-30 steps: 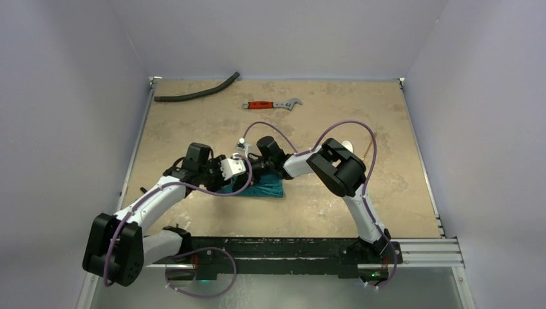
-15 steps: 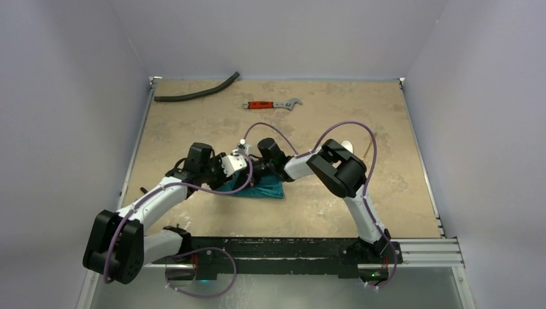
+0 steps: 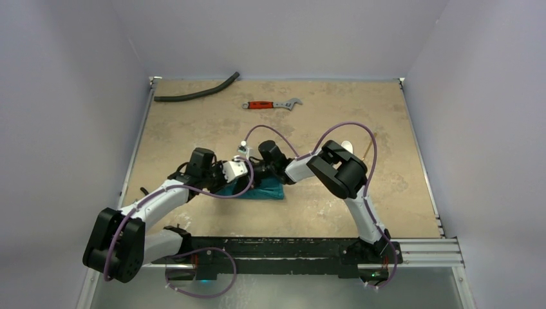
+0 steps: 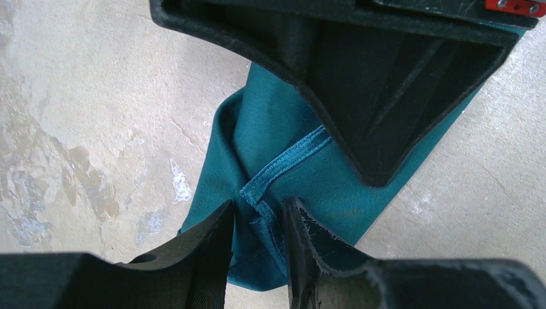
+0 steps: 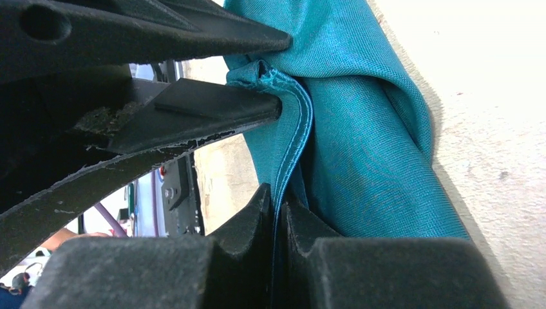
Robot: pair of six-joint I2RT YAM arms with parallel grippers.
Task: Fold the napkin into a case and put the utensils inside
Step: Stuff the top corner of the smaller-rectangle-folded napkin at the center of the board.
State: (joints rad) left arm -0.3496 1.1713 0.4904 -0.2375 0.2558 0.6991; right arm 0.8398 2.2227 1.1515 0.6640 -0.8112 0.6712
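Observation:
The teal napkin (image 3: 267,190) lies bunched at mid-table with both grippers meeting over its left end. My left gripper (image 4: 257,209) is closing on the napkin's hemmed corner (image 4: 261,193), which sits folded between its fingers. My right gripper (image 5: 277,206) is shut on the same hem a little further along, its jaws nearly together on the thin edge of the napkin (image 5: 360,129). In the top view the left gripper (image 3: 246,176) and the right gripper (image 3: 259,172) almost touch. A white spoon (image 3: 348,144) and a tan wooden utensil (image 3: 369,149) lie behind the right arm, partly hidden.
A red-handled wrench (image 3: 273,103) and a dark curved hose (image 3: 196,95) lie at the far side of the table. A small black object (image 3: 143,190) sits by the left edge. Purple cables loop above both wrists.
The left gripper has lowered slightly, and its jaws have narrowed onto the napkin's corner. The right gripper has stayed on the hem, shifting only slightly.

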